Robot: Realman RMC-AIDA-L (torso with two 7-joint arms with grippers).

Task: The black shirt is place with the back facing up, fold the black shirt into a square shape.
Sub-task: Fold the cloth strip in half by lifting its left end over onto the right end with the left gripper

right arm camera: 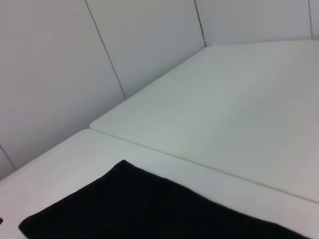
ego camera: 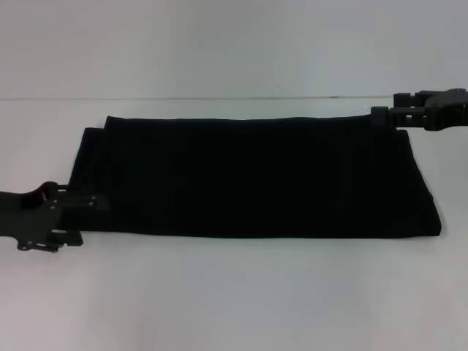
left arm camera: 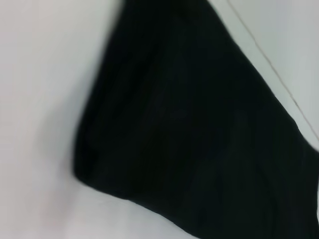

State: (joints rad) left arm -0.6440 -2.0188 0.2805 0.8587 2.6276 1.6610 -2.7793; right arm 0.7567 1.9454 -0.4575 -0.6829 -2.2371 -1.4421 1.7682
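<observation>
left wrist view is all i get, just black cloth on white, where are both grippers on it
Observer: The left gripper sits at the near left edge of the large black soft-fabric shirt; the right gripper is at its far right corner.
Operator: what shape is the shirt now
Observer: A wide rectangular band, not square, lying flat on the white table.
Operator: any lettering showing
Observer: None; only plain black fabric faces up.
</observation>
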